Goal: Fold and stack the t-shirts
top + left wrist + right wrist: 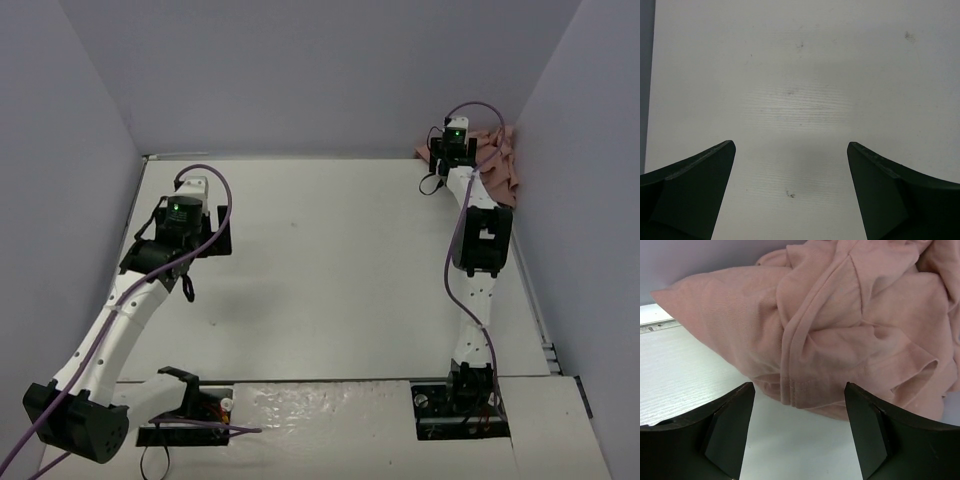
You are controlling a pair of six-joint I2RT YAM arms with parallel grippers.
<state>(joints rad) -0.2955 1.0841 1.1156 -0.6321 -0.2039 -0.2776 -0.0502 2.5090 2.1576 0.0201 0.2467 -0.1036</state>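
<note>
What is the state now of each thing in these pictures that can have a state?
t-shirt: unfolded, crumpled in a heap in the far right corner.
left gripper: open, holding nothing.
right gripper: open, at the t-shirt's hem, not gripping it.

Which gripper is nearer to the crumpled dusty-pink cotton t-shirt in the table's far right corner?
Right. The right gripper is at the dusty-pink t-shirt, open jaws facing its hem. The left gripper hovers open over the left side of the white table, well away.
</note>
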